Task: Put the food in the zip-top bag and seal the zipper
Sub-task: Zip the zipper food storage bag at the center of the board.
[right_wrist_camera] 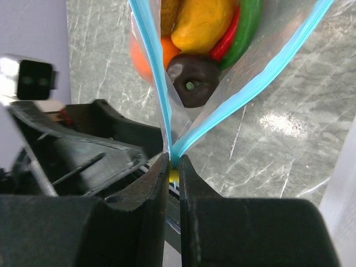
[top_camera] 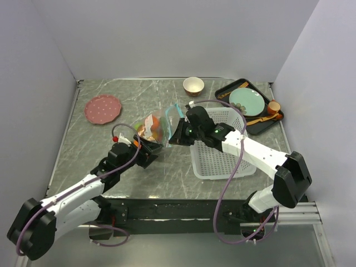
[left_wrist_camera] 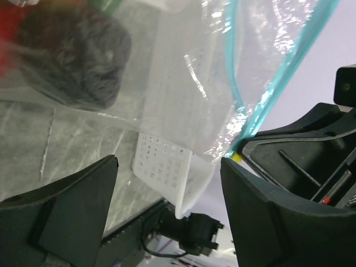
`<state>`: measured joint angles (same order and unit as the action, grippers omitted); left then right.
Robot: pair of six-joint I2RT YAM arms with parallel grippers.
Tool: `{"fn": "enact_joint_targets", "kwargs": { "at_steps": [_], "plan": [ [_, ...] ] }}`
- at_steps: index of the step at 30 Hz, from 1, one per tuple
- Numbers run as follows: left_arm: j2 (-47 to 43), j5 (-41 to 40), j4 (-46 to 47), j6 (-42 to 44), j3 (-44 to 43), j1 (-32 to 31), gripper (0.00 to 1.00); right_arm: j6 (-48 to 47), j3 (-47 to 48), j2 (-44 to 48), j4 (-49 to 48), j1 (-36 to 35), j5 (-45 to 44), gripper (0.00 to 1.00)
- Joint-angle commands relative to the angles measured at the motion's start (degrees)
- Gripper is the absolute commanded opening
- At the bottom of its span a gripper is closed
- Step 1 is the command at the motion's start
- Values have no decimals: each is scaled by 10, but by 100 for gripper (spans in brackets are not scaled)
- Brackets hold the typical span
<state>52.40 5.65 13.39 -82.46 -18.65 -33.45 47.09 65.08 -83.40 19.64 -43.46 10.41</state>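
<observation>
We see the clear, crinkly zip-top bag (top_camera: 157,125) held up mid-way across the marbled bench (top_camera: 144,94), holding glossy, rounded food (right_wrist_camera: 203,22). Its teal zipper (right_wrist_camera: 158,94) gapes in a V. The right claw (right_wrist_camera: 173,161) pinches the V's corner; the left claw (left_wrist_camera: 168,161) stands wide, gripping nothing.

The table (top_camera: 111,161) is grey marble with pale veins. The clear zip-top bag (top_camera: 153,127) has a teal zipper (right_wrist_camera: 154,83). Inside it show an orange (right_wrist_camera: 140,58), a yellow-orange fruit (right_wrist_camera: 203,22), a red chili (right_wrist_camera: 229,39), a green chili (right_wrist_camera: 247,28) and a dark brown piece (right_wrist_camera: 194,80). The perforated basket (top_camera: 219,161) is white, and the plate (top_camera: 103,108) is speckled pink.
</observation>
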Motion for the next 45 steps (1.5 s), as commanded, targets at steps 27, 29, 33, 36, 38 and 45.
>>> {"fn": "enact_joint_targets", "kwargs": {
  "at_steps": [27, 29, 33, 36, 38, 45],
  "plan": [
    [147, 26, 306, -98, 6, -39, 36, 24, -21, 24, -19, 2, -5, 6],
    [150, 24, 309, -99, 6, -39, 32, 23, -20, 23, -18, 2, -3, 6],
    [152, 23, 306, -99, 6, -39, 24, 21, -16, 22, -14, 2, -4, 6],
    [144, 19, 297, -101, 13, -39, 21, 21, -14, 21, -12, 1, -7, 6],
    [134, 16, 284, -100, 14, -38, 18, 23, -12, 20, -11, 3, -9, 6],
    [111, 6, 246, -89, 15, -38, 1, 31, -10, 12, -23, 5, 6, 7]
  ]
}}
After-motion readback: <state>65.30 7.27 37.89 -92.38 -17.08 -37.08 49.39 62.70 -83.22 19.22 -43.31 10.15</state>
